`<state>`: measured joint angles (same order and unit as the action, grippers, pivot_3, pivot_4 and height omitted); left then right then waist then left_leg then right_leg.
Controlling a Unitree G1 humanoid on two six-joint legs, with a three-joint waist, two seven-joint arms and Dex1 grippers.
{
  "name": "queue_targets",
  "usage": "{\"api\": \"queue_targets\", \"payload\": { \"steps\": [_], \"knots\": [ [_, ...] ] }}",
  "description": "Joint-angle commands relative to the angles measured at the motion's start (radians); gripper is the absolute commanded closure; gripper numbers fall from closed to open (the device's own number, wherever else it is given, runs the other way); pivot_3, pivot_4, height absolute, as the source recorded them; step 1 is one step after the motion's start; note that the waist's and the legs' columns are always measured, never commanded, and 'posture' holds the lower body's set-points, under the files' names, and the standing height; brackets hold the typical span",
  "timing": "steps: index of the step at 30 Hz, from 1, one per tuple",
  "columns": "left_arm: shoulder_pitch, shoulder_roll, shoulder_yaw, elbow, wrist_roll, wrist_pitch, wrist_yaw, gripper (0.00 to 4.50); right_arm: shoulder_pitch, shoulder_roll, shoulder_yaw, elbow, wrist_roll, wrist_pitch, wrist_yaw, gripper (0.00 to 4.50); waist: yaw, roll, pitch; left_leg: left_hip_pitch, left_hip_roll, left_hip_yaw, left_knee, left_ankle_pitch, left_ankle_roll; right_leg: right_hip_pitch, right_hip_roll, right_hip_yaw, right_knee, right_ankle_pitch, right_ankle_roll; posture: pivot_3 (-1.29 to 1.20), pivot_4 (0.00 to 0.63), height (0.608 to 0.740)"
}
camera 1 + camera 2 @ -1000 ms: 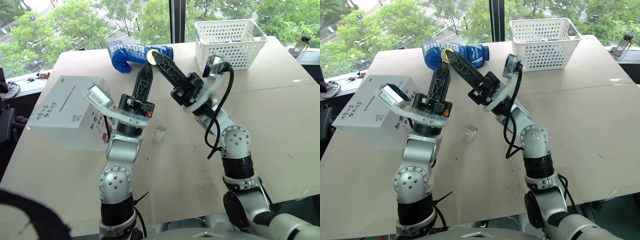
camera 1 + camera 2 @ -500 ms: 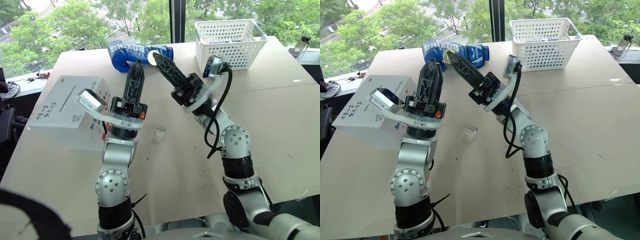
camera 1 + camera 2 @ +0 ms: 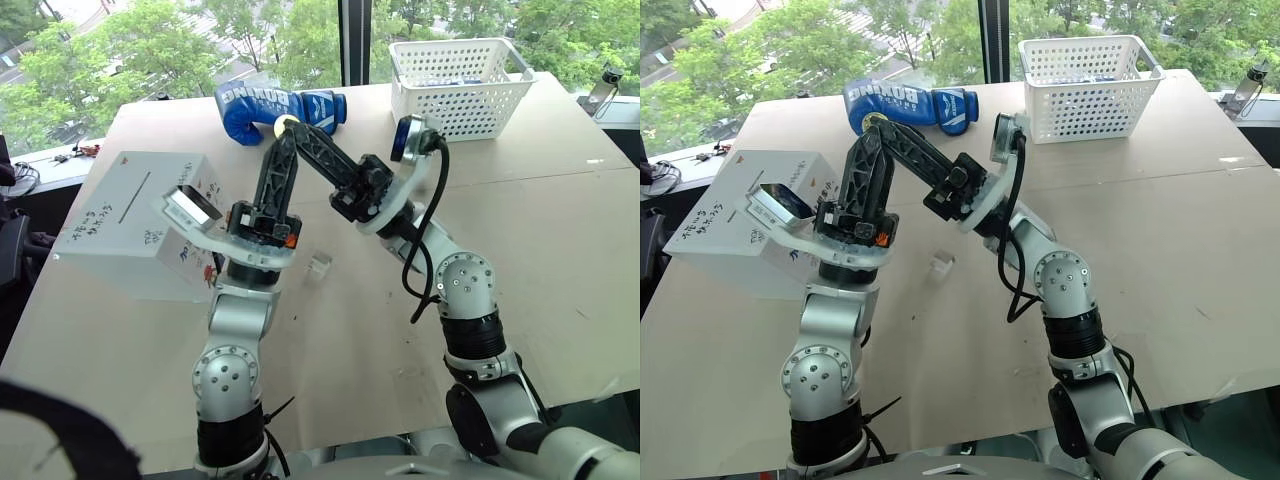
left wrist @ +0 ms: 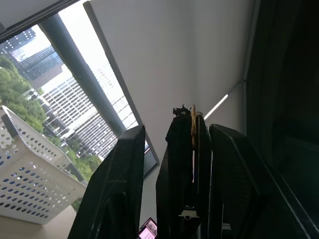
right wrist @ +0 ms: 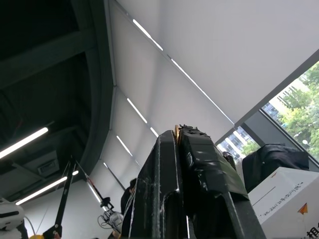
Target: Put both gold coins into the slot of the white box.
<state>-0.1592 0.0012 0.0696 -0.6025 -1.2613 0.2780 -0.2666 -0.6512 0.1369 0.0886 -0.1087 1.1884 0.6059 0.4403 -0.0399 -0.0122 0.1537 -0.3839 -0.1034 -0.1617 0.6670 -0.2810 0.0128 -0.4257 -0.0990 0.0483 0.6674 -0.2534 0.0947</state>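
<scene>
One gold coin [image 3: 284,123] is pinched at the tip of my right gripper [image 3: 293,130], which is shut on it and reaches up and leftward over the table. In the right wrist view the coin's edge [image 5: 175,130] shows between the fingertips. My left gripper [image 3: 283,142] points upward with its jaws apart, and in the left wrist view its fingers [image 4: 117,179] stand on either side of the right gripper's tip and the coin [image 4: 193,117]. The white box [image 3: 130,220] sits tilted at the table's left, beside the left arm, with its slot [image 3: 135,197] facing up.
A small clear plastic holder [image 3: 319,265] lies on the table between the arms. A blue boxing glove [image 3: 255,105] lies at the back behind the grippers. A white perforated basket [image 3: 460,85] stands at the back right. The table edge runs close to the box on the left.
My right gripper swung left with the coin. The left gripper opened, shifted left, then came back so that its fingers now straddle the right gripper's tip.
</scene>
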Motion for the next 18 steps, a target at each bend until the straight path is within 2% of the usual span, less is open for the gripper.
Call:
{"api": "queue_targets", "payload": {
  "steps": [1, 2, 3, 14, 16, 18],
  "knots": [
    [0.0, 0.001, -0.008, -0.04, -0.006, -0.005, -0.006, 3.99, -0.026, 0.051, 0.015, -0.057, 0.008, 0.009, 0.022, 4.5, 0.0, 0.0, 0.0, 0.0, 0.0, 0.0, 0.0, 0.0, 0.0, 0.0, 0.0, 0.0, 0.0, 0.0, 0.0, 0.0, 0.15, 0.721],
    [-0.001, 0.0, -0.008, -0.04, -0.006, -0.008, -0.006, 4.36, -0.025, 0.05, 0.014, -0.057, 0.007, 0.011, 0.023, 4.5, 0.0, 0.0, 0.0, 0.0, 0.0, 0.0, 0.0, 0.0, 0.0, 0.0, 0.0, 0.0, 0.0, 0.0, 0.0, 0.0, 0.15, 0.721],
    [-0.001, -0.001, -0.008, -0.041, -0.005, -0.01, -0.006, 4.47, -0.024, 0.05, 0.013, -0.057, 0.006, 0.012, 0.024, 4.5, 0.0, 0.0, 0.0, 0.0, 0.0, 0.0, 0.0, 0.0, 0.0, 0.0, 0.0, 0.0, 0.0, 0.0, 0.0, 0.0, 0.15, 0.721],
    [-0.009, -0.002, -0.015, -0.046, 0.005, -0.017, 0.003, 4.47, -0.024, 0.026, 0.021, -0.056, 0.041, 0.077, 0.04, 4.5, 0.0, 0.0, 0.0, 0.0, 0.0, 0.0, -0.001, 0.0, 0.0, 0.0, 0.0, 0.0, -0.001, 0.0, 0.0, 0.0, 0.15, 0.721],
    [-0.014, 0.002, -0.012, -0.039, 0.011, -0.016, 0.011, 4.5, -0.025, 0.019, 0.019, -0.054, 0.077, 0.118, 0.044, 3.86, 0.0, 0.0, 0.0, 0.0, 0.0, 0.0, -0.001, 0.0, 0.0, 0.0, 0.0, 0.0, -0.001, 0.0, 0.0, 0.0, 0.15, 0.721],
    [-0.02, 0.004, -0.004, -0.035, 0.009, -0.019, 0.013, 4.5, -0.024, 0.025, 0.011, -0.054, 0.075, 0.116, 0.039, 3.0, 0.0, 0.0, 0.0, 0.0, 0.0, 0.0, -0.001, 0.0, 0.0, 0.0, 0.0, 0.0, -0.002, 0.0, 0.0, 0.0, 0.15, 0.721]
  ]
}}
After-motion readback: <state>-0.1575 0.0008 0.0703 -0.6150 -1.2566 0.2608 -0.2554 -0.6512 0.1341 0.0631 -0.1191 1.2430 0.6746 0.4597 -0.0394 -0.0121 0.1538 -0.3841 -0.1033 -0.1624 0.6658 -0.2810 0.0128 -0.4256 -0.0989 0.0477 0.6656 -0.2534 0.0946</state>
